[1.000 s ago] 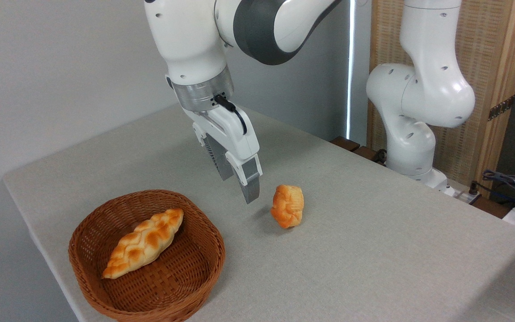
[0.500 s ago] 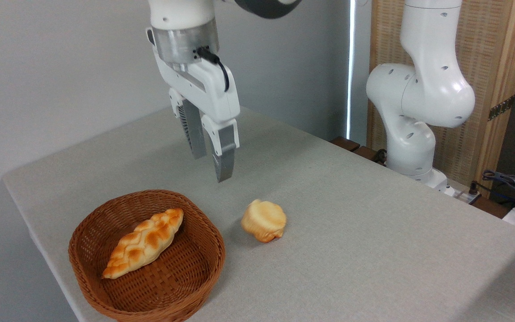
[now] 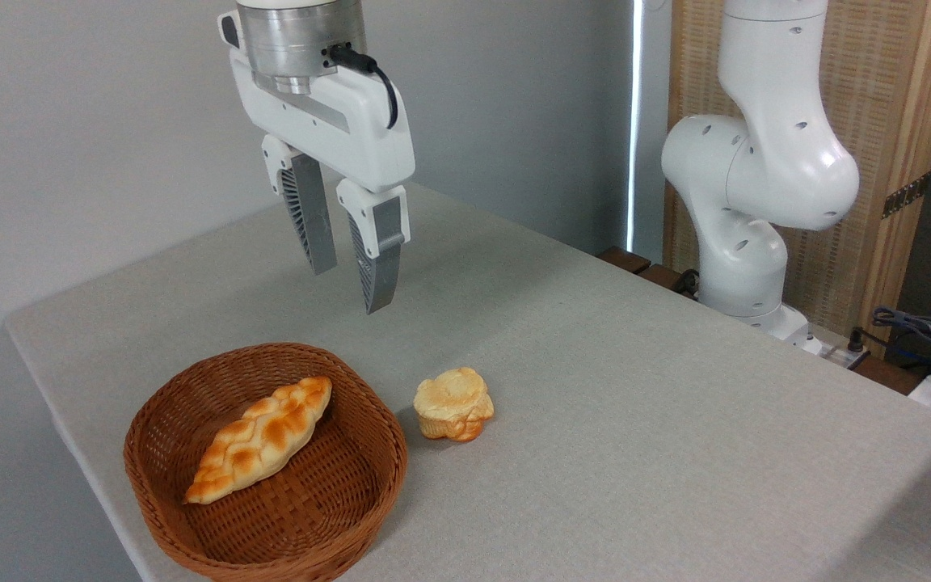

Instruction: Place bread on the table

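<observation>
Grey fabric table (image 3: 643, 420) bears the bread (image 3: 453, 402) beside a wicker basket (image 3: 191, 380).

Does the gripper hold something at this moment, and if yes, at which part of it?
Nothing is held. The gripper hangs open and empty above the table; the bread sits on the table beside the basket.

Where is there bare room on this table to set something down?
The table is bare from the small bun rightward to its edge, and behind, under the raised open pincer. The front left is crowded: the basket holds a braided loaf.
</observation>
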You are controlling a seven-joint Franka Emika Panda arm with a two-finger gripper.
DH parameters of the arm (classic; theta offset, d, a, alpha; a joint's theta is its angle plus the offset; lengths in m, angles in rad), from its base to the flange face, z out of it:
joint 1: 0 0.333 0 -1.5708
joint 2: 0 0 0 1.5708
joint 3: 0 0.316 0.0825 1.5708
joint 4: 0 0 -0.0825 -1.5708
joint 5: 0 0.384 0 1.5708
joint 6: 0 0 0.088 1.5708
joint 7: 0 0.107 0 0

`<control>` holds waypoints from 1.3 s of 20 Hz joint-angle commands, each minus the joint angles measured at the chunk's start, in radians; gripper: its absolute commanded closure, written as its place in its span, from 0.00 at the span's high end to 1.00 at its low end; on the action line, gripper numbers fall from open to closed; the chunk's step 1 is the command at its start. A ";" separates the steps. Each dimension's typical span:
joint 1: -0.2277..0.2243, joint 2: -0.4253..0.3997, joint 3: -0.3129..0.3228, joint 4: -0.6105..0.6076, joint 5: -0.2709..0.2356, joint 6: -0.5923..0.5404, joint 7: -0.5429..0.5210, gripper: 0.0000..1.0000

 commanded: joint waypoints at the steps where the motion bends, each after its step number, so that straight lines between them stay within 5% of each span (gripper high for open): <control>1: 0.001 0.021 0.006 0.042 -0.003 -0.033 -0.013 1.00; 16: 0.010 0.013 0.021 0.040 -0.002 -0.033 -0.012 1.00; 20: -0.041 0.014 0.074 0.043 0.003 -0.033 -0.014 1.00; 23: -0.038 0.014 0.072 0.046 0.059 -0.036 -0.011 1.00; 26: -0.038 0.021 0.064 0.052 0.059 -0.040 -0.014 1.00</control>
